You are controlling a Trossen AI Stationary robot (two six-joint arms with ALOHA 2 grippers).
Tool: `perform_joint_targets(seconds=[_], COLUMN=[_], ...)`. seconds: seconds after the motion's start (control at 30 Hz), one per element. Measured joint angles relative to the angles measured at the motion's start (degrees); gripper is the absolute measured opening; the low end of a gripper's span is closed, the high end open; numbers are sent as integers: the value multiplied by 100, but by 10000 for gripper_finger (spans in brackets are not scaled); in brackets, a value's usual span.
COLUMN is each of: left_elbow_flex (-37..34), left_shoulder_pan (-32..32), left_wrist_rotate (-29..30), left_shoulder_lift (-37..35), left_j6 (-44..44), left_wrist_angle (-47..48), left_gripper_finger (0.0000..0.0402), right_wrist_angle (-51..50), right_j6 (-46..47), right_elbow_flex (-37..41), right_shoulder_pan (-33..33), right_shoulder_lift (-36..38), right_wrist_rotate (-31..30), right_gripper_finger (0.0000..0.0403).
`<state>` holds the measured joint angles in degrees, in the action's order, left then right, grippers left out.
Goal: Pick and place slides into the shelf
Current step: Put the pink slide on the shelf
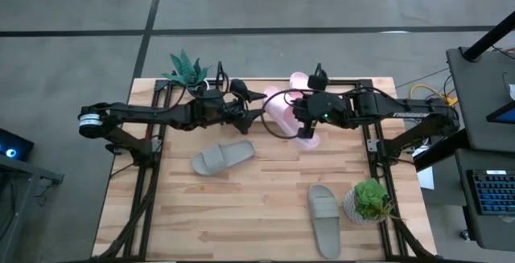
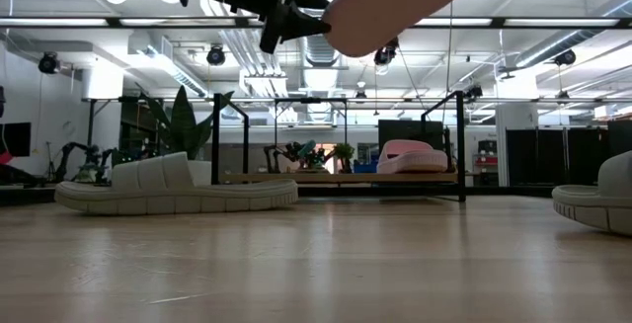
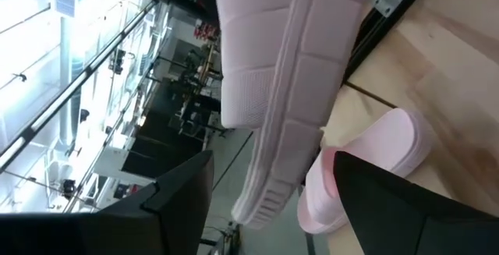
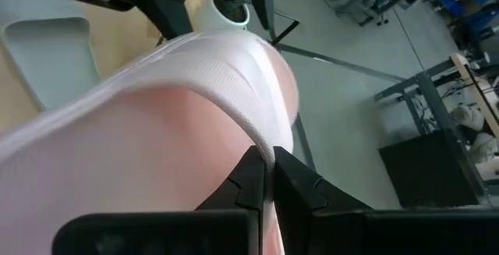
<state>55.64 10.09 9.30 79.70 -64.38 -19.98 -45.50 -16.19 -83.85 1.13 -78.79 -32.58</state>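
Observation:
A pale pink slide [image 1: 282,112] hangs high above the table's far middle, with my right gripper [image 1: 303,128] shut on it. My left gripper [image 1: 256,107] is open and level beside it. Its fingers [image 3: 175,204] stand on either side of the slide's end [image 3: 261,196], and no touch shows. A second pink slide [image 2: 410,155] rests sole down on the shelf [image 2: 296,177] at the far edge. One grey-green slide [image 1: 223,157] lies on the table left of centre. Another grey-green slide [image 1: 323,219] lies near the front right. My right gripper pinches the edge of the pink slide's broad strap [image 4: 261,134] between its two shut fingers [image 4: 245,181]. The fingers slant down from the table's right side. The slide is lifted clear of the table and tilted, its sole [image 2: 395,7] showing from below.
A potted plant [image 1: 187,70] stands at the far left corner by the shelf. Another plant [image 1: 370,200] stands near the front right, beside the grey-green slide. Black arm-mount frames [image 1: 149,174] run along both table sides. Bare wood [image 1: 257,207] lies in the near middle.

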Motion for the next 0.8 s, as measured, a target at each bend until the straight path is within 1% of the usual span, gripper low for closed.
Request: perform_joint_targets(seconds=[0.13,0.23,0.3,0.5,0.57,0.6,0.8], left_elbow_flex=[13,17,7,-2,-4,-8,-36], left_shoulder_pan=[-17,-17,-17,-20,-20,-18,-20], left_wrist_rotate=[-6,-17,-4,-8,-23,-23,-49], left_shoulder_lift=[0,0,2,9,9,9,9], left_j6=[105,104,88,50,31,-31,-97], left_wrist_angle=[-1,6,8,51,49,44,-5], left_gripper_finger=[240,210,180,66,34,27,27], right_wrist_angle=[69,172,171,255,262,270,276], right_j6=[-58,-158,-183,-186,-186,-186,-265], right_elbow_flex=[4,2,1,-4,-4,-4,-4], right_shoulder_pan=[0,0,-2,-2,0,-1,0], right_shoulder_lift=[-80,-138,-170,-188,-179,-174,-130], right_wrist_rotate=[2,-7,-5,-63,-66,-66,-47], right_gripper_finger=[9,9,9,9,9,9,12])
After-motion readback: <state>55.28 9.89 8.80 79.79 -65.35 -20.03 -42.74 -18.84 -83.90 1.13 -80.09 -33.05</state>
